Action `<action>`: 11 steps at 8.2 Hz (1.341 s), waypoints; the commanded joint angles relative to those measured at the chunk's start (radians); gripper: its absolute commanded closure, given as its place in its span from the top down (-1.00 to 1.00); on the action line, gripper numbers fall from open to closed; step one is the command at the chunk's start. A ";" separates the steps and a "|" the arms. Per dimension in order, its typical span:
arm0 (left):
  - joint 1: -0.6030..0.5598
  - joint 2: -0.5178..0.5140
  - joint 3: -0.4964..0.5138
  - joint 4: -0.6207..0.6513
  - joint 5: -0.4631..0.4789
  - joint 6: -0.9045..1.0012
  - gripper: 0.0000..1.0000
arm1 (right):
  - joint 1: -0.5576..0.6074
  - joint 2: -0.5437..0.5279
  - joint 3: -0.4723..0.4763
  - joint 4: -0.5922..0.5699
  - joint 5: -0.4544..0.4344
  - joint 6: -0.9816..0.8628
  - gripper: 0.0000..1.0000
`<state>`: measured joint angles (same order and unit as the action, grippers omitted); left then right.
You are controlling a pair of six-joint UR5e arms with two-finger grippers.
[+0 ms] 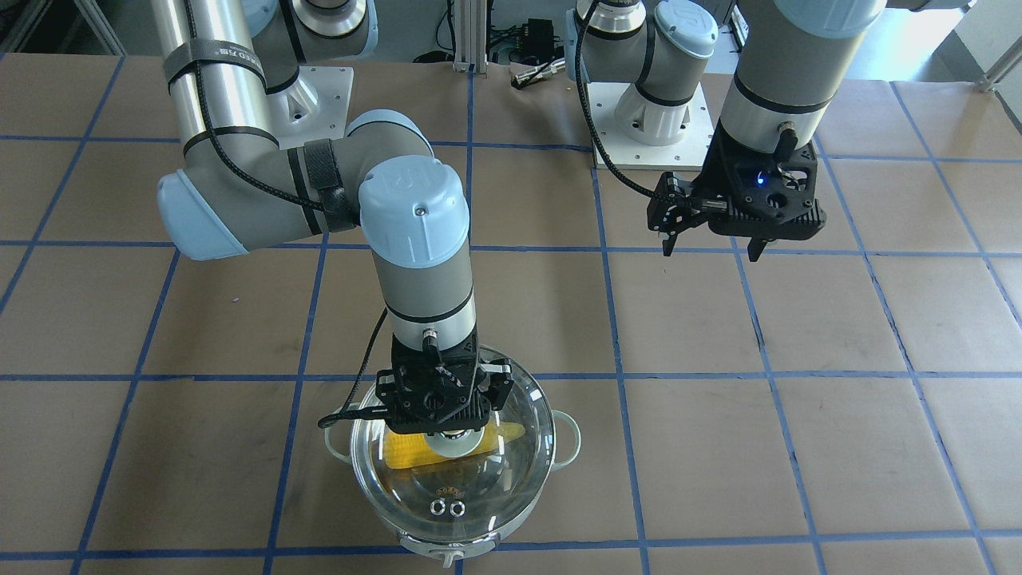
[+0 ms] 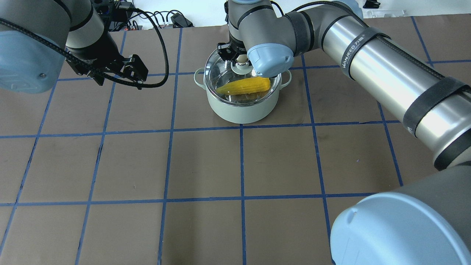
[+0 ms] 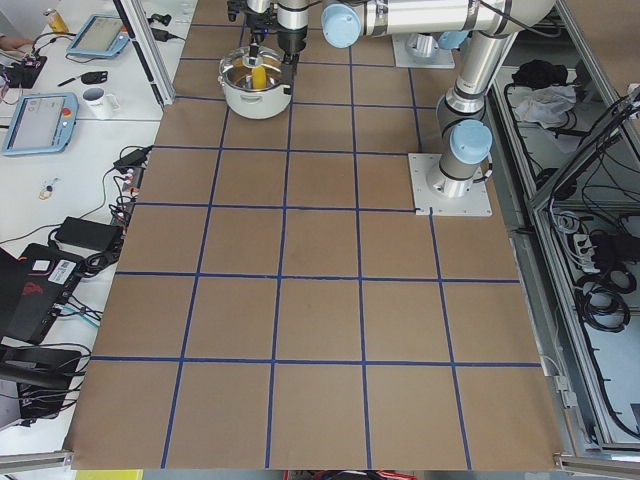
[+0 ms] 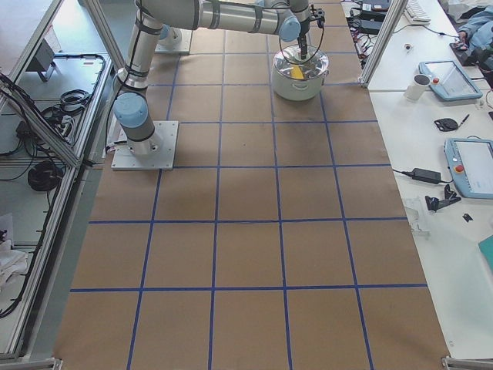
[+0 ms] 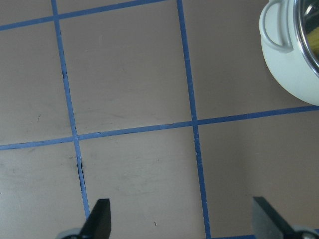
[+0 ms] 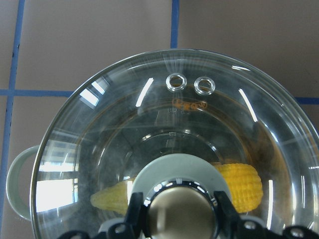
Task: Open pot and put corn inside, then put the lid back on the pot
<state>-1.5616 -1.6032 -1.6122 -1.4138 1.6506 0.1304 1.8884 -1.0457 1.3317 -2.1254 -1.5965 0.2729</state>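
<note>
The mint-green pot (image 2: 239,110) stands at the table's far middle and also shows in the front view (image 1: 511,537). The yellow corn (image 2: 244,85) lies inside it, seen through the glass in the right wrist view (image 6: 244,181). The clear glass lid (image 1: 479,495) covers the pot's mouth; I cannot tell whether it rests fully on the rim. My right gripper (image 1: 451,438) is shut on the lid's cream-and-chrome knob (image 6: 182,216). My left gripper (image 1: 711,251) is open and empty, hovering above the table well to the pot's side; the pot's handle (image 5: 274,30) shows in its wrist view.
Brown table with a blue tape grid. The arms' base plates (image 1: 651,120) stand at the robot's edge. Side benches with tablets, cables and a mug (image 3: 98,100) lie beyond the table's edge.
</note>
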 commanded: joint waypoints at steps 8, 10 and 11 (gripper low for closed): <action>0.002 0.000 0.000 -0.016 0.003 0.000 1.00 | 0.000 -0.002 -0.002 0.024 0.010 0.029 -0.25; 0.000 0.000 0.000 -0.016 0.005 0.000 1.00 | 0.000 -0.002 -0.002 0.021 0.010 0.028 -0.25; 0.000 0.000 -0.002 -0.016 0.005 0.000 1.00 | 0.000 0.000 0.000 0.021 0.010 0.025 -0.25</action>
<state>-1.5611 -1.6030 -1.6123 -1.4296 1.6543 0.1304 1.8883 -1.0482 1.3300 -2.1029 -1.5863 0.3021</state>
